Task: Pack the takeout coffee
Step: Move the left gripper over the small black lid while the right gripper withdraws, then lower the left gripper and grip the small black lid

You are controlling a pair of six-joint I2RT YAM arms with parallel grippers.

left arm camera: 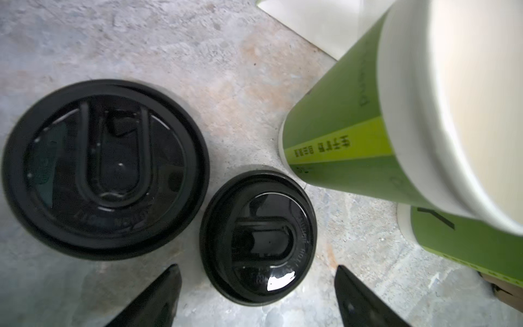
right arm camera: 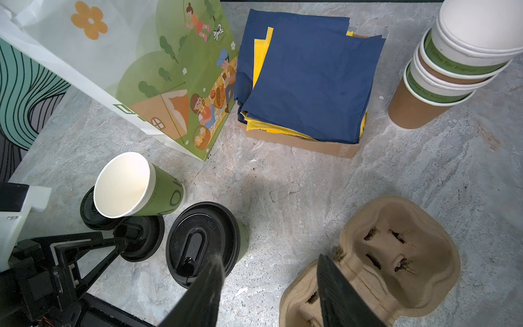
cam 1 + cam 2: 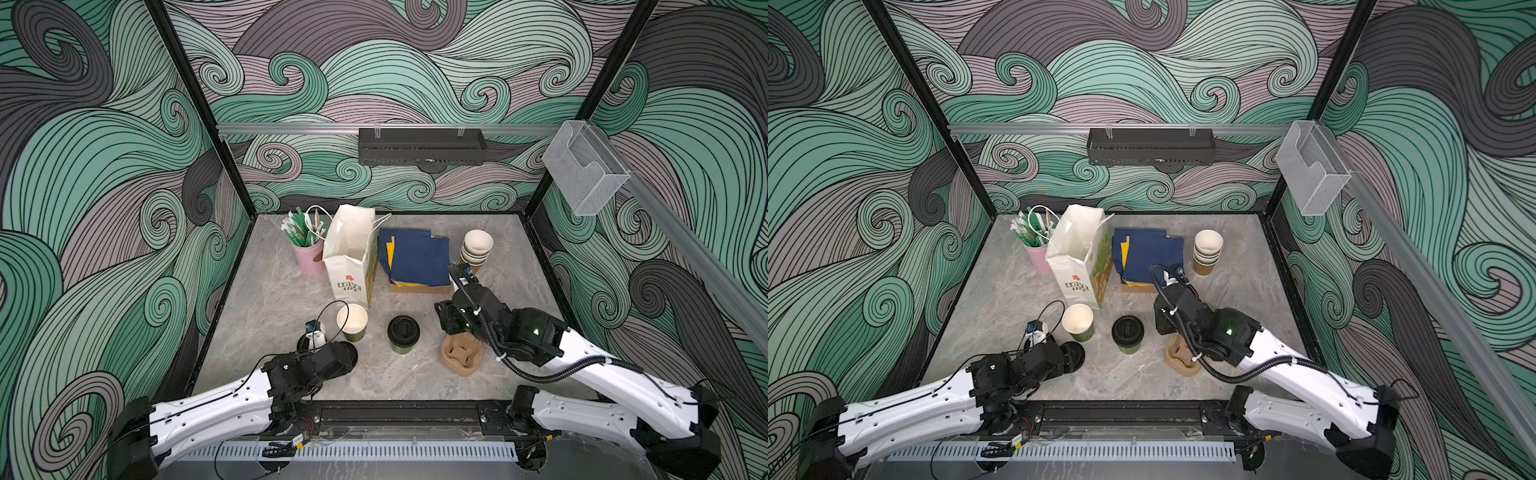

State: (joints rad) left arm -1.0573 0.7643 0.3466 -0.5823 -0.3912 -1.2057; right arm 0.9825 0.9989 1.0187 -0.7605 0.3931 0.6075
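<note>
One takeout coffee cup [image 3: 403, 332] [image 3: 1127, 332], olive-green with a black sip lid [image 2: 202, 240], stands at the front middle in both top views. To its left stands a green cup without a lid [image 3: 352, 322] [image 1: 353, 113] [image 2: 124, 184]. Two loose black lids, a large one [image 1: 104, 170] and a small one [image 1: 257, 237], lie on the table by that cup. My left gripper [image 1: 257, 266] hangs open just over the small lid, holding nothing. The right gripper [image 2: 269, 256] is open and empty above bare table, between the lidded cup and a pulp cup carrier [image 2: 396, 254].
A white paper bag [image 3: 351, 257] stands open behind the cups. A box of navy and yellow napkins [image 3: 417, 257] and a stack of lidless cups [image 3: 476, 247] sit at the back right. A pink cup of straws [image 3: 309, 249] stands back left. The carrier [image 3: 461, 355] lies under the right arm.
</note>
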